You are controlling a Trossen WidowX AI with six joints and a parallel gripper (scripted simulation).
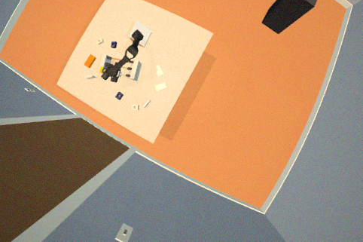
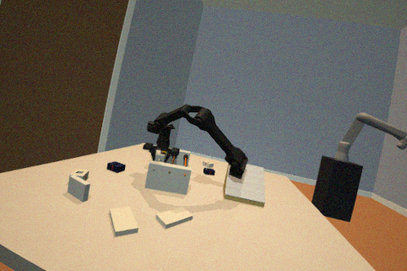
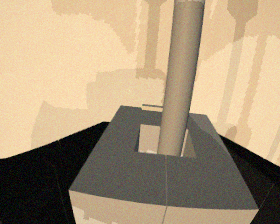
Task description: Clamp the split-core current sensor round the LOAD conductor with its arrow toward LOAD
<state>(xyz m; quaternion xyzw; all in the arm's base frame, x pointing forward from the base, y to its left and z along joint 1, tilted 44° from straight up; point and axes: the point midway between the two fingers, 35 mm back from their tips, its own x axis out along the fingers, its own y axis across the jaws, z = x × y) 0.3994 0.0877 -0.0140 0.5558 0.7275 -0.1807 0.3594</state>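
The current sensor [image 3: 136, 175], a grey block with a square window, surrounds a pale grey conductor [image 3: 181, 75] in the wrist view. Its two halves meet at a thin centre seam with no visible gap; the latch cannot be made out. My gripper [image 1: 110, 77] [image 2: 164, 154] is slightly open, its black fingers close beside both sides of the sensor. It is low over the grey wiring box [image 1: 136, 71] [image 2: 168, 179]. In the top and exterior views the sensor cannot be told apart among the fingers. The LOAD marker and the sensor's arrow cannot be read.
Orange conductors [image 2: 186, 160] run beside the gripper. Dark blue blocks [image 1: 114, 44] [image 1: 119, 96] [image 2: 116, 166], an orange block [image 1: 89, 61] and pale flat pieces [image 1: 160, 86] [image 2: 123, 221] lie around the box. The arm's base stands on a pale slab [image 1: 146, 38] [image 2: 249, 189].
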